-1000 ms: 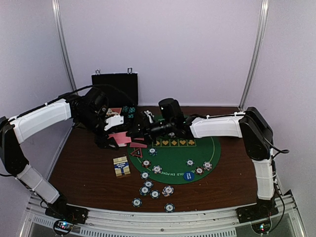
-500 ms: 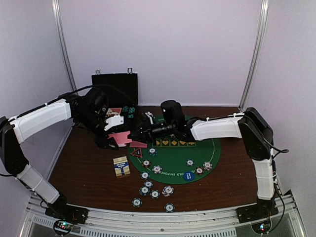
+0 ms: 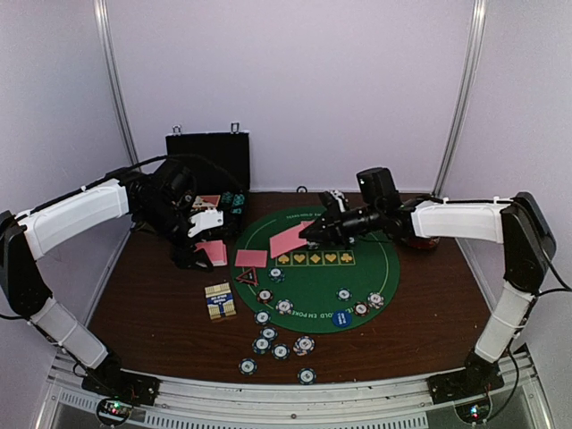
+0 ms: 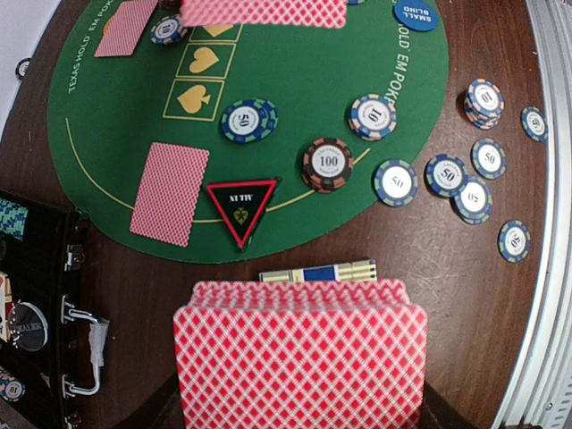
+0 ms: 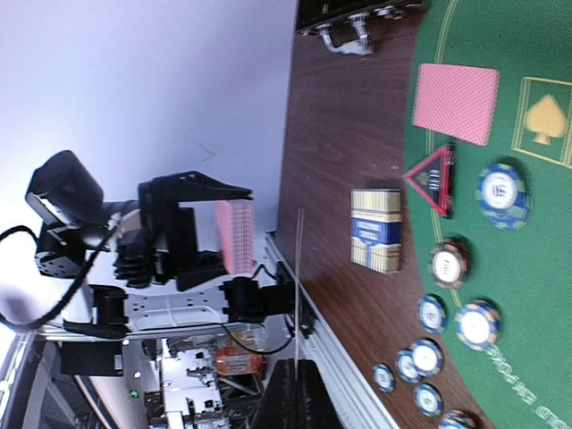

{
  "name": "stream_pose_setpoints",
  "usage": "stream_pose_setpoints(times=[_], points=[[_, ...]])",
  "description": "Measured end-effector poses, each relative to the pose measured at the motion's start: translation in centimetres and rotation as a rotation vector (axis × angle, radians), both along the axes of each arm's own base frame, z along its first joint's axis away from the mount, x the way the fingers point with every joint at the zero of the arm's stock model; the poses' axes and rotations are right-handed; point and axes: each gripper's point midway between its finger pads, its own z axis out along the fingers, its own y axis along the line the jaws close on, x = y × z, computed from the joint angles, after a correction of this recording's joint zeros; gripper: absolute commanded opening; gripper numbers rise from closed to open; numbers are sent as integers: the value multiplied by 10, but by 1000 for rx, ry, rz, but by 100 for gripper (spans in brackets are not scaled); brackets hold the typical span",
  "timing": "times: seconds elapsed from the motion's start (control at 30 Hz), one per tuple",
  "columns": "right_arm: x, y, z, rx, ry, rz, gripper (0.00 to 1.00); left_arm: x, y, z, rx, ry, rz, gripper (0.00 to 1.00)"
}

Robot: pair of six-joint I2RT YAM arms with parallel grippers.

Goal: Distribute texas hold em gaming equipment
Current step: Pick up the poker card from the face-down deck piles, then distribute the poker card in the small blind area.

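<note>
"SMALL BLIND" on disc (image 4: pixel 414 13), "100" on chip (image 4: pixel 327 164)

lilac walls (image 3: pixel 286 80), silver posts (image 3: pixel 462 89), dark wooden table (image 3: pixel 152 313).

Lab robot booth: blank walls (image 3: pixel 286 89), aluminium posts (image 3: pixel 462 89).

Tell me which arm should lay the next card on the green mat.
Right. The right tool is shut on a single card hanging over the green mat. The left tool is beside the mat, shut on the deck.
</note>
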Motion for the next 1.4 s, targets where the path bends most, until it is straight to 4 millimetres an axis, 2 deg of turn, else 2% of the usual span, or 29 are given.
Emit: stream_pose_setpoints(times=[0.1, 0.23, 0.3, 0.47, 0.6, 0.77, 0.83, 0.93, 1.03, 1.13, 1.23, 1.27, 1.4], points=[[-3, -35, -22, -86, 15, -24, 0, -1, 1, 0, 2, 4, 0, 26], [-22, -66, -71, -225, 92, -12, 0, -3, 2, -1, 7, 12, 0, 26], [-31, -78, -89, -278, 127, -4, 0, -3, 2, -2, 9, 16, 0, 26], [-37, -97, -108, -358, 134, 2, 0, -4, 2, -2, 10, 18, 0, 26], [-39, -109, -121, -435, 117, 8, 11, -4, 2, -2, 10, 18, 0, 25], [-41, -123, -135, -546, 102, 15, 39, -4, 2, -2, 8, 18, -3, 25], [-38, -129, -134, -591, 82, 12, 49, -4, 2, -2, 9, 18, -6, 25], [-29, -135, -128, -644, 38, -4, 57, -5, 2, -2, 9, 18, -6, 25], [-19, -137, -116, -673, -11, -31, 62, -5, 2, -2, 10, 19, -7, 25], [-11, -130, -95, -659, -63, -56, 69, -5, 2, -2, 10, 20, -6, 24], [-9, -103, -70, -593, -120, -60, 82, -5, 2, -1, 11, 21, -6, 24], [-10, -88, -61, -553, -143, -52, 84, -5, 2, -1, 10, 20, -6, 24], [-20, -30, -34, -388, -159, -17, 87, -4, 1, 2, 2, 15, -8, 24]])
